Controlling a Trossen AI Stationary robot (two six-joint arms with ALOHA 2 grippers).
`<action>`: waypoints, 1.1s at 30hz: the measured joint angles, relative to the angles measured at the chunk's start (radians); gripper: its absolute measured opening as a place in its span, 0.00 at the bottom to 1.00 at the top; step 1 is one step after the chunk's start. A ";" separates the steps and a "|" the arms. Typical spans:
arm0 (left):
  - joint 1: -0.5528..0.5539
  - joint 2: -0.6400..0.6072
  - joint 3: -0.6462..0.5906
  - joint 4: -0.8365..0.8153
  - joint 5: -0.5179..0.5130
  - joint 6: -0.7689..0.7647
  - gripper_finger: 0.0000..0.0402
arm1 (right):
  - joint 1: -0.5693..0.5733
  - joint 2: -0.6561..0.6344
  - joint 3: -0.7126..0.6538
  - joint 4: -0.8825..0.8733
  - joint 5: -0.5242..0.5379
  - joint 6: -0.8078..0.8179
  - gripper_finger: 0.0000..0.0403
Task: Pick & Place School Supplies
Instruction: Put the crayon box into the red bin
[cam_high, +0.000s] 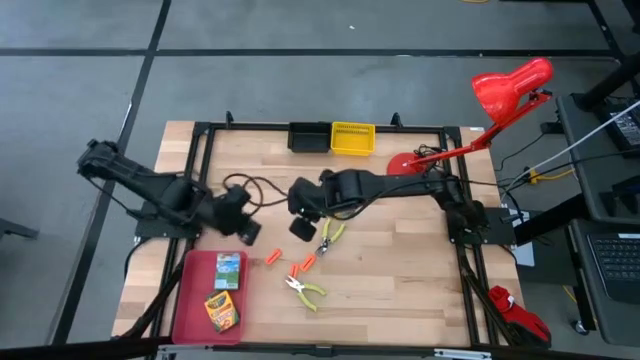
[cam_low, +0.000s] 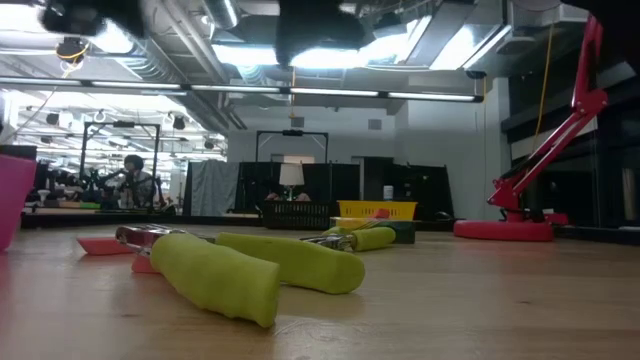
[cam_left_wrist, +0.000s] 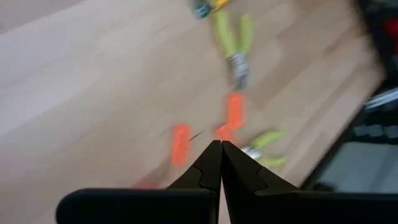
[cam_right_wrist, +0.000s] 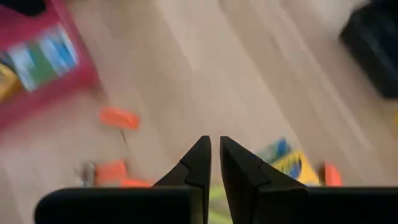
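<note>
Matt lime rubbery tool handles (cam_low: 250, 268) on smooth pale wood table (cam_low: 480, 300)

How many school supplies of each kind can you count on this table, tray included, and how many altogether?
Crayon boxes: 3, two of them in the red tray
Lime-handled hand tools: 2
Stubby orange pieces: 4
Total: 9
</note>
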 joint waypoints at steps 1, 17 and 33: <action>0.032 -0.001 -0.024 0.062 0.029 0.033 0.01 | 0.002 -0.002 -0.029 -0.014 -0.001 0.010 0.10; 0.200 -0.040 -0.326 0.440 0.140 0.051 0.01 | -0.013 -0.578 -1.024 0.322 -0.043 0.385 0.10; 0.589 0.261 -0.462 1.082 0.397 -0.042 0.01 | -0.195 -0.738 -1.469 0.728 -0.140 0.570 0.10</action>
